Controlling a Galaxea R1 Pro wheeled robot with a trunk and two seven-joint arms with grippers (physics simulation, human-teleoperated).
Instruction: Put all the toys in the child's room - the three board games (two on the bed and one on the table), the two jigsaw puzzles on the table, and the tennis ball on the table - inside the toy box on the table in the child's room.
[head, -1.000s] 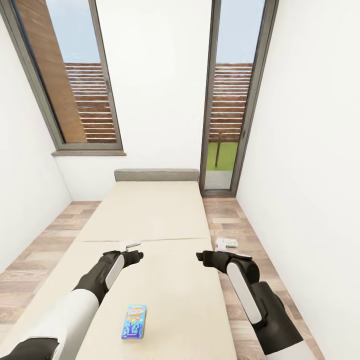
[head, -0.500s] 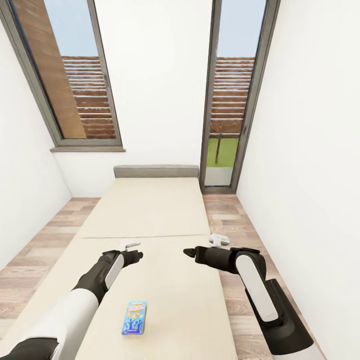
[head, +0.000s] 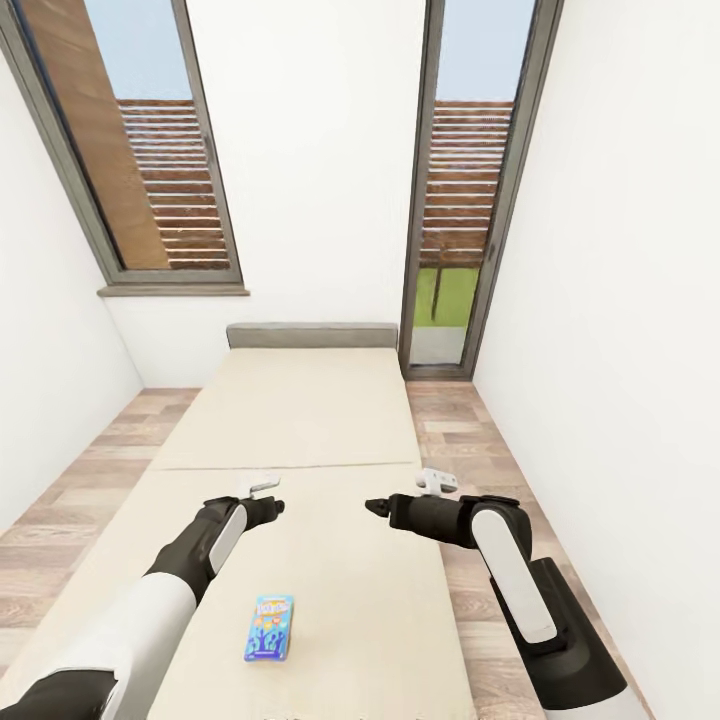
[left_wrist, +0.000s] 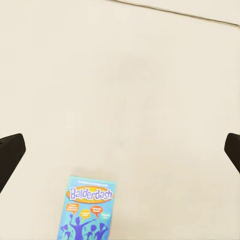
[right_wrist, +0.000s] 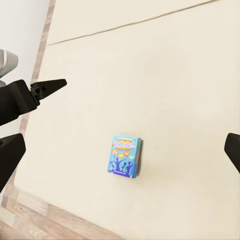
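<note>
In the head view, a small blue board game (head: 269, 628) is seen lying flat on the bed (head: 300, 420), nearer than the left hand (head: 272, 506) and right hand (head: 376, 507), both held above the mattress. In the left wrist view, the board game (left_wrist: 89, 207) is seen between widely spread fingers (left_wrist: 10, 152). In the right wrist view, the fingers (right_wrist: 10, 150) are likewise spread, the board game (right_wrist: 125, 156) lying apart from them.
</note>
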